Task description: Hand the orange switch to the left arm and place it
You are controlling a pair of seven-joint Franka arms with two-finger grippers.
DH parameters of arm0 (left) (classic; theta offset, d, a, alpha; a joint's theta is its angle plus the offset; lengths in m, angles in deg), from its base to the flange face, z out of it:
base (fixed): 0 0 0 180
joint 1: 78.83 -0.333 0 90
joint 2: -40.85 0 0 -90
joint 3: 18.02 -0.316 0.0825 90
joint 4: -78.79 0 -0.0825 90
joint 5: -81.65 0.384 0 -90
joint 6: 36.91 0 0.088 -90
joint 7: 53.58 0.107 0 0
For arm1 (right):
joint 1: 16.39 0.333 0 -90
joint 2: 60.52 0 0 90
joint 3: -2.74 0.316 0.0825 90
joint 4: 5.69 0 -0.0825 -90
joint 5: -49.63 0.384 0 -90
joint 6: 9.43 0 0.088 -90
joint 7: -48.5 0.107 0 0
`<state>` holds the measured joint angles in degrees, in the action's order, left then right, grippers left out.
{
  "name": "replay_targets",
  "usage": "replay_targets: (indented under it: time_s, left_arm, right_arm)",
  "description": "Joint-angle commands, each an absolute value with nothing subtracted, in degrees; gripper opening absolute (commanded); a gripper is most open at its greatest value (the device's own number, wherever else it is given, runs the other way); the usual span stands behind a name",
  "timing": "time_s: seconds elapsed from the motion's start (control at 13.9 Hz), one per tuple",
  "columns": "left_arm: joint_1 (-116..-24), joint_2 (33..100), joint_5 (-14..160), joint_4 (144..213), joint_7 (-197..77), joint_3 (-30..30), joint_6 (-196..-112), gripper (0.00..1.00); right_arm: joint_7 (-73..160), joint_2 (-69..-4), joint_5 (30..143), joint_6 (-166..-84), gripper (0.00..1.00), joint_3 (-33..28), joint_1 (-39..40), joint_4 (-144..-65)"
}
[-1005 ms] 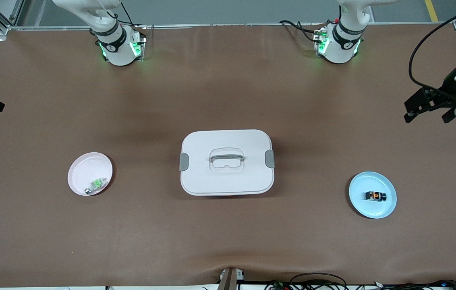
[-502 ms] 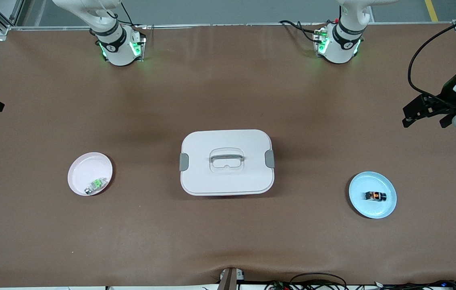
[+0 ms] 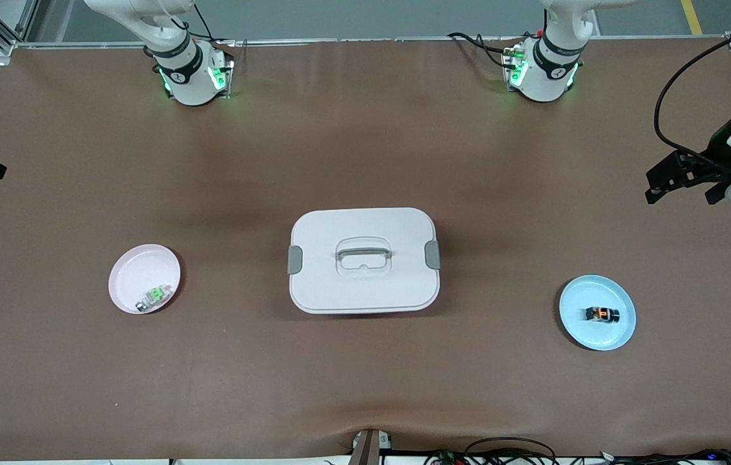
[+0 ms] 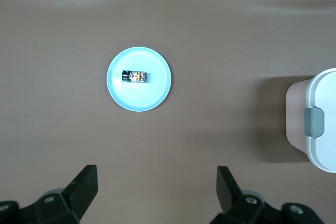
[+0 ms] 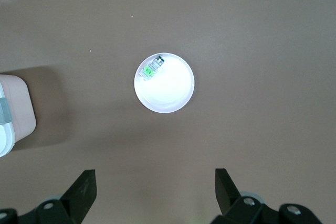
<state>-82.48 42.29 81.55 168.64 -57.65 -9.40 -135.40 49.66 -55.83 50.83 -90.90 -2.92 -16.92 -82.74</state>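
The orange switch lies on its side on a light blue plate toward the left arm's end of the table. The left wrist view shows the switch and its plate from above. My left gripper hangs high at that end of the table, open and empty. The white box with grey clasps stands mid-table. My right gripper is open and empty, high above the other end of the table.
A pink plate holding a small green-and-silver component sits toward the right arm's end of the table. The right wrist view shows this plate and a corner of the box. Brown mat lies between the box and each plate.
My left gripper has shifted slightly lower in the front view, then held still. The right arm, the box, the plates and the switch have not moved.
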Motion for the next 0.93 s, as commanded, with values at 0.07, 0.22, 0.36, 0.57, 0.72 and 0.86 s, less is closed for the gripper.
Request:
replay_targets:
  time_s: [0.07, 0.22, 0.36, 0.57, 0.72, 0.86]
  left_arm:
    - [-83.0, 42.1, 80.9, 167.9, -57.6, -9.1, -134.0, 1.00]
    - [-83.0, 42.1, 81.0, 167.8, -57.5, -9.1, -131.7, 1.00]
    - [-83.0, 42.1, 81.0, 167.7, -57.5, -9.1, -128.9, 1.00]
    - [-82.9, 42.3, 81.3, 166.6, -57.5, -9.1, -125.9, 1.00]
    - [-82.9, 42.4, 81.3, 166.6, -57.5, -9.1, -125.8, 1.00]
    - [-82.9, 42.4, 81.3, 166.6, -57.5, -9.1, -125.9, 1.00]
  right_arm:
    - [49.3, -56.3, 50.3, -90.4, 1.00, -2.6, -17.4, -82.5]
    - [49.3, -56.3, 50.3, -90.4, 1.00, -2.6, -17.4, -82.5]
    - [49.3, -56.3, 50.3, -90.4, 1.00, -2.6, -17.4, -82.5]
    - [49.4, -56.3, 50.3, -90.4, 1.00, -2.6, -17.4, -82.5]
    - [49.4, -56.3, 50.4, -90.4, 1.00, -2.6, -17.4, -82.5]
    - [49.4, -56.3, 50.4, -90.4, 1.00, -2.6, -17.4, -82.5]
